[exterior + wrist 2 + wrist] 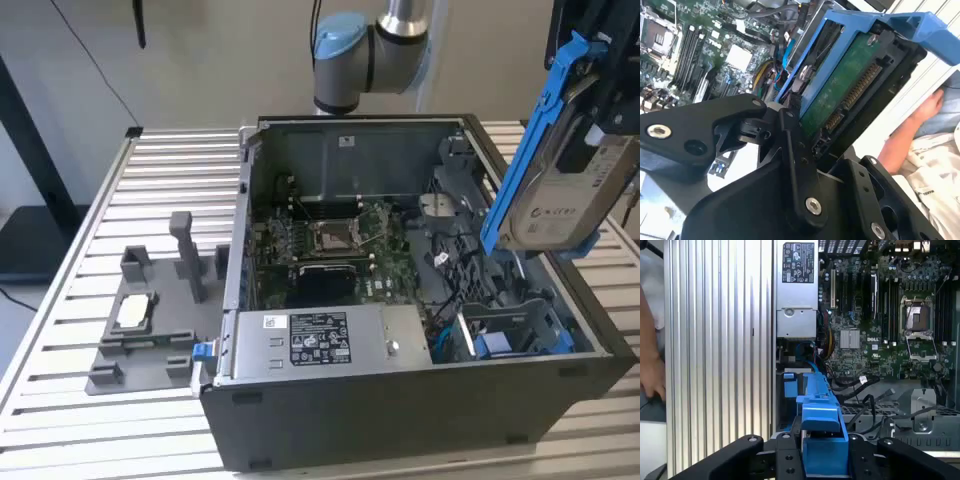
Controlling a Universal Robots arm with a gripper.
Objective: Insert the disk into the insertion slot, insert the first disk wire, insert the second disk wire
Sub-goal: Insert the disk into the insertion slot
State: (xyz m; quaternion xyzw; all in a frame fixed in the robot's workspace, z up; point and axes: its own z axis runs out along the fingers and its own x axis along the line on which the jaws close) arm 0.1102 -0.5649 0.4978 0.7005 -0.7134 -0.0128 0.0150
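Slatted metal table (pixel 110 200) carries open computer case (pixel 400 420), side panel off. Robot arm (pixel 365 50) shows past case's far wall. Inside case: green motherboard (pixel 335 245), grey power box (pixel 320 340) along near wall. Disk (pixel 565 200), clipped in blue frame, hangs in air, steeply tilted, over case's side at the exterior view's right. It sits above slot (pixel 510 335), well clear of it, not yet inserted. Gripper (pixel 825 460) closed tight on disk, black fingers either side of frame. Person's hand (pixel 932 107) near table edge.
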